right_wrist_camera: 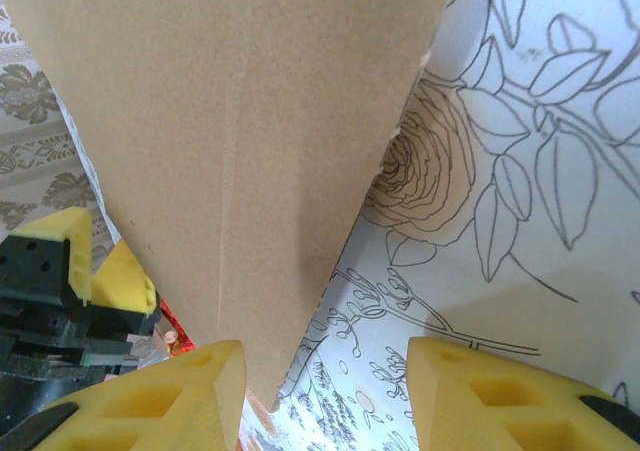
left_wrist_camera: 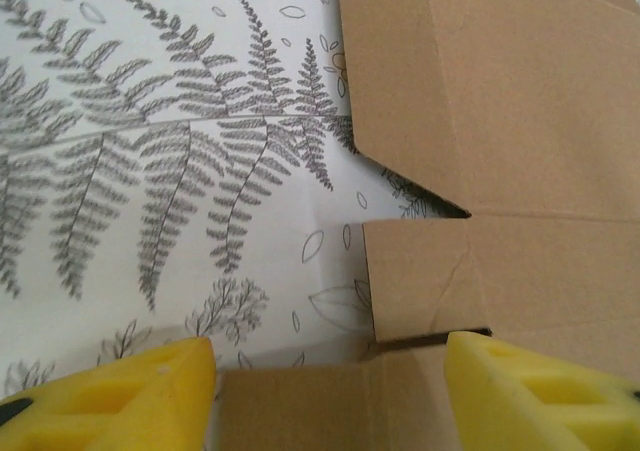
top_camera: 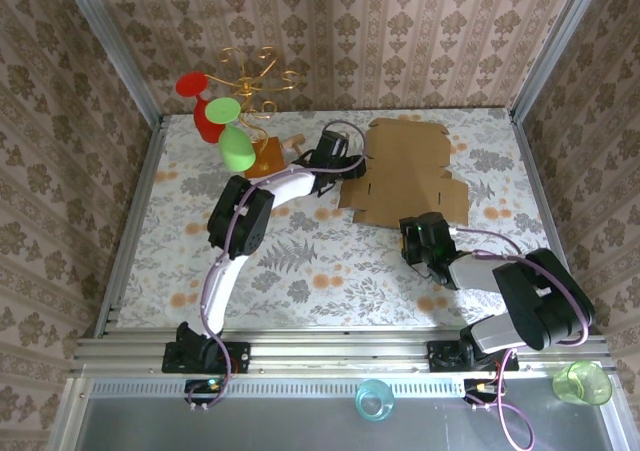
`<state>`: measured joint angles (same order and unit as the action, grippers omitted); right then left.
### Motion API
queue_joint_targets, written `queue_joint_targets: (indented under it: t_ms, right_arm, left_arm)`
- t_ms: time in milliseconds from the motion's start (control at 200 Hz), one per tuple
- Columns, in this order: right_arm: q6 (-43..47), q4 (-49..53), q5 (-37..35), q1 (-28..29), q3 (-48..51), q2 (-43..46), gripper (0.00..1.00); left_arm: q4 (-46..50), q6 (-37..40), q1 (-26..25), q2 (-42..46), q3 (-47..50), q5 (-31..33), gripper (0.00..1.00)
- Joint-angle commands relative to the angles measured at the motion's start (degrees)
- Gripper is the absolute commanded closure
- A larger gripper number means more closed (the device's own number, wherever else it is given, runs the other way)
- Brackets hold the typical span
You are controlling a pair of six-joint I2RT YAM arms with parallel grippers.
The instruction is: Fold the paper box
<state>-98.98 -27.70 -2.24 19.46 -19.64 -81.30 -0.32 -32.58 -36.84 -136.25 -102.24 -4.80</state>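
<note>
Paper box (top_camera: pixel 410 171): flat on the table (top_camera: pixel 300 261), not folded yet.
Left gripper (left_wrist_camera: pixel 330 366): at the box's left edge, fingers apart over a flap.
Right gripper (right_wrist_camera: pixel 325 371): at the box's near edge, fingers apart, pinching nothing.
Do it well: pinch one flap softly, then lift along its crease.

Yellow, hollow-ribbed jaws; behind them the left arm (top_camera: pixel 290 184) and right arm (top_camera: pixel 535 296) — white shells, black joints, lilac cables.
</note>
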Motion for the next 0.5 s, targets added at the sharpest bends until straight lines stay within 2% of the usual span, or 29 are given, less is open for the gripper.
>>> queue_joint_targets:
  t_ms: [0,200,495]
  right_arm:
    - [0.37,5.20,-3.12,-0.31,1.43,1.06,0.52]
    - [0.12,5.11,-2.93,-0.54,1.25,0.71,0.47]
    - [1.10,2.58,-1.86,-3.20,1.16,-0.59,0.46]
  left_arm:
    - [3.62,4.89,0.76,-2.13,-5.22,-1.41,0.35]
    - [9.44,7.11,1.16,-7.52,-13.56,-8.77,0.37]
    - [4.56,3.54,1.10,-3.36,-3.74,-12.42,0.42]
